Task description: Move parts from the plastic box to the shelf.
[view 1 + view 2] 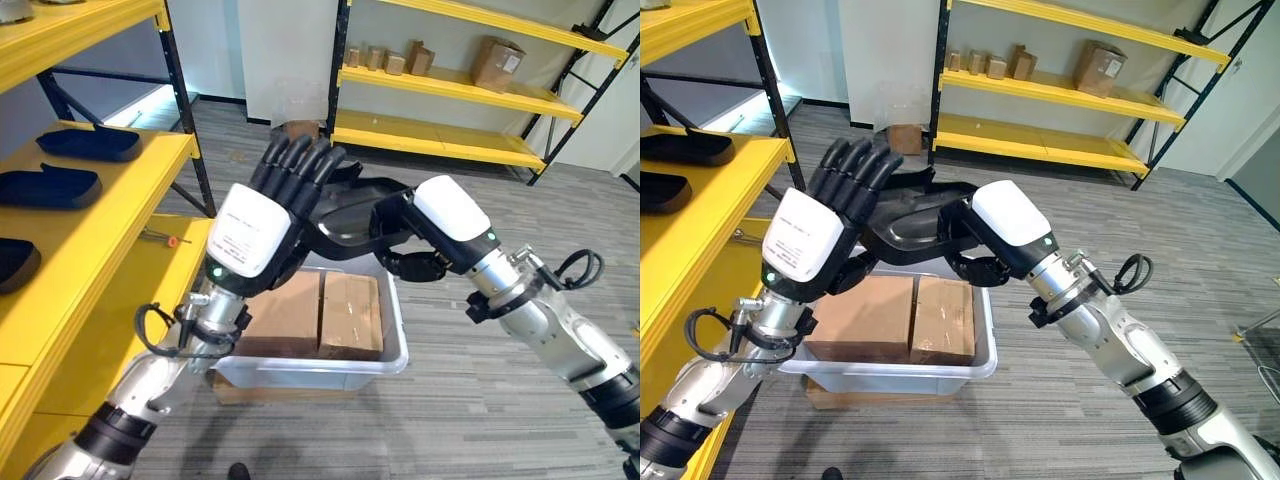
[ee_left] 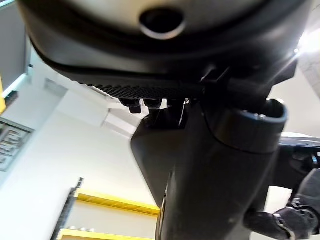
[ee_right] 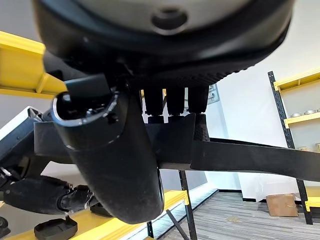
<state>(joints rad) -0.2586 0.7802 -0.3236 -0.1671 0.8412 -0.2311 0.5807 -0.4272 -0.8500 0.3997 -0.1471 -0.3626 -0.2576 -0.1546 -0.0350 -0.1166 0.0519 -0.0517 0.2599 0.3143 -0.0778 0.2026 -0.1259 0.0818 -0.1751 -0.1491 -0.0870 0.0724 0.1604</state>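
No readable writing anywhere. Yellow shelf (image 1: 90,240) on the left already has black parts on it. Plastic box (image 1: 940,375) holds cardboard boxes (image 1: 895,318). Only the right robot hand holds one black part (image 1: 905,222) above it: left robot hand (image 1: 840,195) fingers straight beside it, right robot hand (image 1: 985,245) curled round its edge.
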